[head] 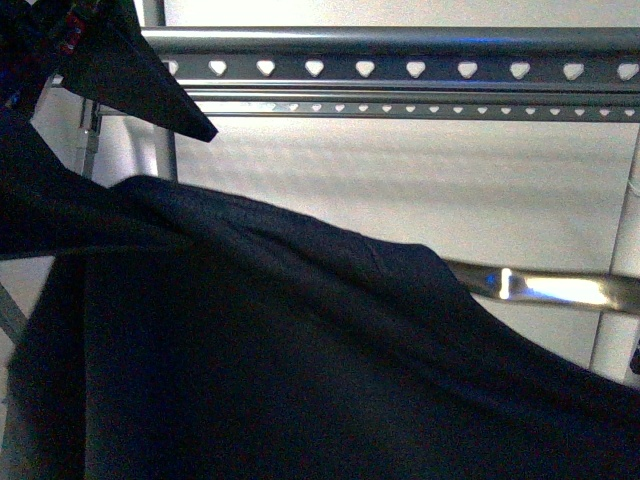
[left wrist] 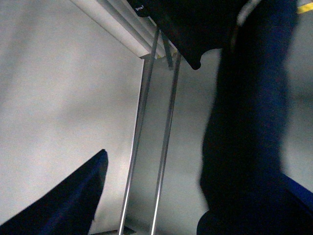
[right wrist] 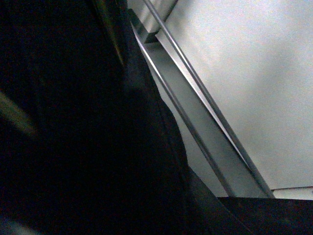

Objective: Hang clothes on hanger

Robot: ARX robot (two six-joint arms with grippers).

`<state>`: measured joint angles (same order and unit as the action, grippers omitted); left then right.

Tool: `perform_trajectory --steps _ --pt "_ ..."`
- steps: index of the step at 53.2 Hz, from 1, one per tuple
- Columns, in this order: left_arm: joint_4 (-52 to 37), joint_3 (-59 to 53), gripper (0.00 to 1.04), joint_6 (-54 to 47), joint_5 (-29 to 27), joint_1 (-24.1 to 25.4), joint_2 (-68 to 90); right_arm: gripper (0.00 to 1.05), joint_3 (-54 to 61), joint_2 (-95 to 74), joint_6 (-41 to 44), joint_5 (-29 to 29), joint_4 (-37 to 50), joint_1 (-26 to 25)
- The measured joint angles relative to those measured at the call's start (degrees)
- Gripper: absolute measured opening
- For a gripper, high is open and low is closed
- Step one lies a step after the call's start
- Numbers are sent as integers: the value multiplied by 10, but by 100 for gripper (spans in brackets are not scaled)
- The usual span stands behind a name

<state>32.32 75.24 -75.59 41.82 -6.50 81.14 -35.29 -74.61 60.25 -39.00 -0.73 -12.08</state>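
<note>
The black T-shirt (head: 300, 350) fills the lower front view, held up close before the camera, with a sleeve corner (head: 150, 80) hanging at the top left. Its print is hidden. The grey metal hanger rack (head: 400, 68) stands behind it, its top rails punched with heart-shaped holes. Both grippers are shut on the T-shirt, but their jaws are hidden by cloth. In the left wrist view the shirt (left wrist: 249, 132) hangs beside thin rack legs (left wrist: 139, 142). In the right wrist view the shirt (right wrist: 88, 137) covers most of the picture beside a rack rail (right wrist: 210, 142).
A shiny blurred bar shows at the right, just above the shirt's edge. A rack upright (head: 618, 300) stands at the far right. A pale wall lies behind the rack.
</note>
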Motion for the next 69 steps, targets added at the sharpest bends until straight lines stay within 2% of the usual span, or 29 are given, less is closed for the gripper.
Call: perform_trajectory --steps 3,7,9,10,14,16,17,18,19,20,23,29,35,39,46,49,54,69 --pt "0 0 100 -1 0 -2 1 4 6 -1 11 -12 0 -12" --pt "0 -1 98 -1 1 -3 1 4 10 1 14 -35 5 -29" --pt "-39 -17 98 31 20 0 -3 4 10 5 15 -50 6 -37" --pt "-102 -42 98 60 39 3 -10 4 10 8 11 -60 6 -42" --pt "-263 -106 98 200 42 10 -19 4 10 16 -3 -78 13 -55" --pt "-373 -141 98 306 22 17 -19 4 10 24 -17 -80 11 -65" --pt "-481 -160 98 415 -5 22 -12 4 9 31 -28 -80 0 -74" --pt "-542 -164 98 462 -21 25 -6 4 7 36 -33 -81 -11 -80" --pt "-572 -165 98 492 -29 27 -3 4 7 39 -34 -81 -17 -82" --pt "-642 -162 98 593 -52 34 2 4 4 45 -39 -79 -35 -90" --pt "-715 -150 98 730 -82 48 1 4 2 53 -43 -78 -70 -105" --pt "-724 -127 98 903 -106 62 -13 3 2 66 -61 -73 -99 -125" --pt "-721 -123 98 979 -109 65 -18 3 1 93 -110 -94 -90 -138" --pt "-725 -134 98 1000 -120 68 -21 3 -5 128 -206 -134 -56 -150" --pt "-725 -162 98 1002 -163 79 -60 3 -48 158 -423 -136 24 -166" --pt "-725 -170 98 998 -179 83 -86 3 -78 148 -522 -119 50 -168" --pt "-718 -173 98 987 -189 87 -117 3 -110 118 -614 -90 48 -159" --pt "-692 -176 98 1012 -179 106 -171 3 -184 12 -734 28 43 -86"
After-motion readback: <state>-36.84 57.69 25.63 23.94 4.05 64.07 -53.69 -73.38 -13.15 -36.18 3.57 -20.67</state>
